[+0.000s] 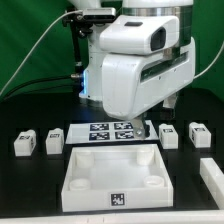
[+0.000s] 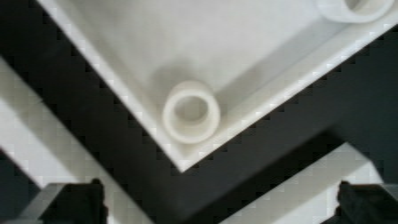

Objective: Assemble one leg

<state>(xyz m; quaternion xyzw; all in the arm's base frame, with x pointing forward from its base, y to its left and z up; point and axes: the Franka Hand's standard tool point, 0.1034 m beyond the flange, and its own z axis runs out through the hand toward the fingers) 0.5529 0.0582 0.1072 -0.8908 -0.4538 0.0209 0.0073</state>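
Plainly, the exterior view has the white arm bulking over the middle of the black table, above the marker board. On the near side of that board lies the square tray, open side up. The legs sit loose on the table, in a row with the board and outside the tray. One leg and a second leg are on the exterior view's left. A third leg and a fourth leg are on the exterior view's right, each apart from its neighbour. From this side I cannot tell how the tool stands.

Next, the wrist view looks down on one corner of the tray, with a round socket inside it. The gripper hangs above that corner, its dark fingertips set wide apart.
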